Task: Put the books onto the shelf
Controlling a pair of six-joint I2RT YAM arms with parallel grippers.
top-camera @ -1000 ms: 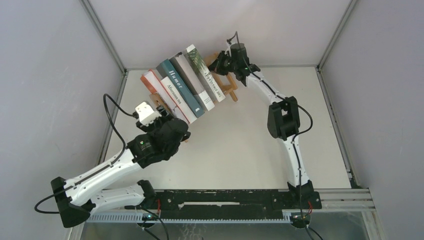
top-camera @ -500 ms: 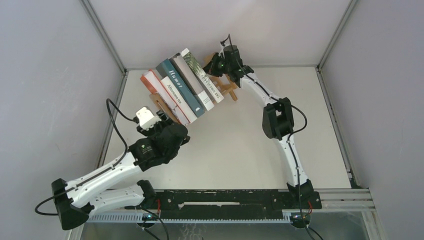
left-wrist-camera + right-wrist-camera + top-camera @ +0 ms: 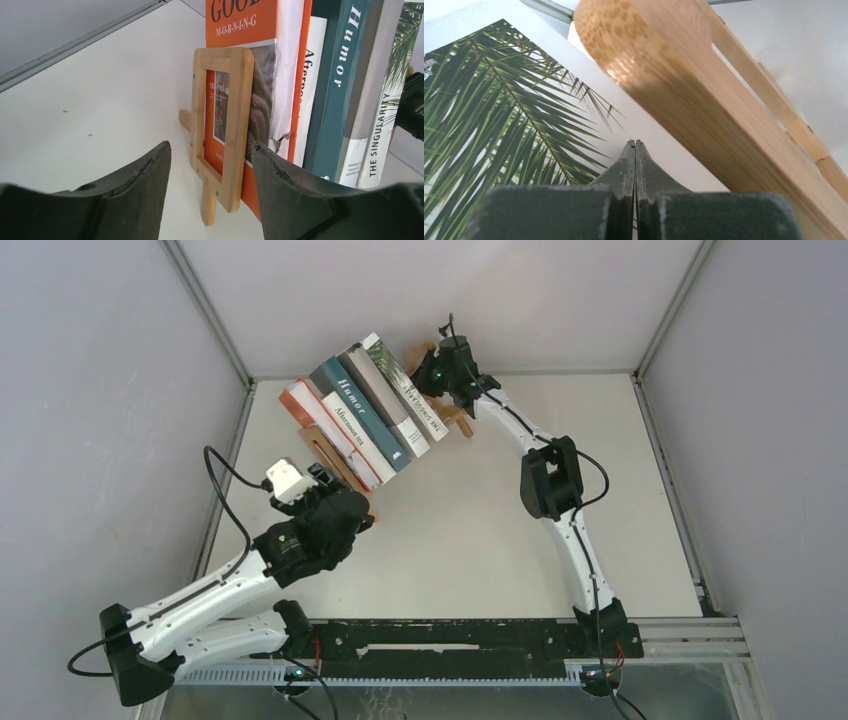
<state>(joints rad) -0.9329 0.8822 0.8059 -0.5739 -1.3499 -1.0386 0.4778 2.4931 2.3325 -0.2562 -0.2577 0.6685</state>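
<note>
The shelf (image 3: 325, 452), a small light-wood rack with ladder-like end frames, sits at about eleven o'clock on the table (image 3: 480, 530), its length running from eight o'clock to two o'clock. All five books (image 3: 372, 412) stand in it side by side, spines facing five o'clock. From the eight o'clock end they are an orange-red book (image 3: 301, 403), a white "Afternoon tea" book (image 3: 350, 433), a teal "Humor" book (image 3: 352, 400), a plain grey-white book (image 3: 385, 395) and a white palm-leaf book (image 3: 400, 378).

Soft, even white light fills every view, bright on the pale desk (image 3: 480, 530) with only faint shadows. In the wrist views the shelf (image 3: 684, 100) rail at one o'clock and the right end effector (image 3: 211, 150) at six o'clock are blurred.
</note>
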